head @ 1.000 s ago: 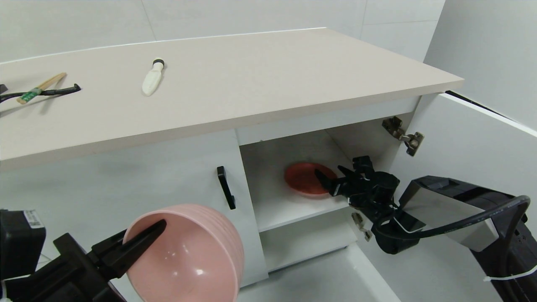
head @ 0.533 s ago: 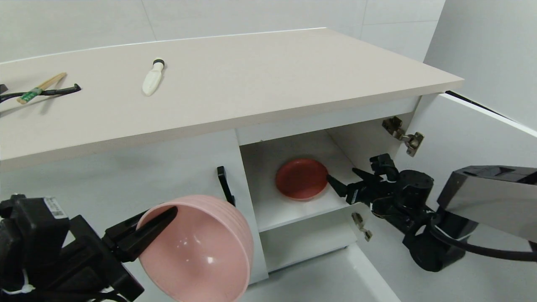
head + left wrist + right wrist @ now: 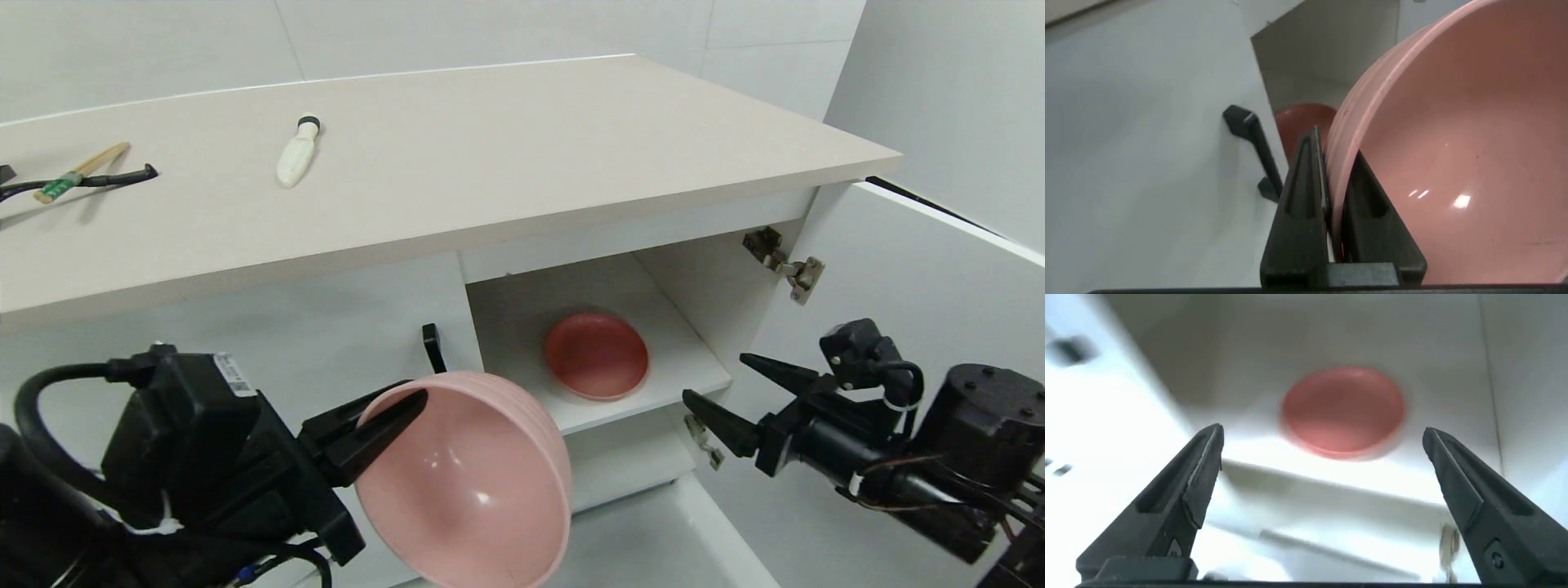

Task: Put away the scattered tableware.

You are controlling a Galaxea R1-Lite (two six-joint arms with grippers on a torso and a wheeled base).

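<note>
Bowl point(image 3: 469, 482), pink, hangs tipped on its side low in front of the shut cupboard door point(image 3: 245, 343). Your left jaws are pinched on its rim, one finger inside and one outside. The open shelf point(image 3: 522, 359) lies up and to the right of the bowl, with a red plate point(image 3: 597, 356) resting on it. Your right jaws stand wide apart and hold nothing, just outside the opening, pointing in toward the plate. My read is that the left arm owns the next move: carry right and inward, level the bowl, and mind the shelf's front edge and the plate. Chopsticks point(image 3: 77, 171) and a white-handled tool point(image 3: 295, 151) lie on the desk point(image 3: 490, 155).
</note>
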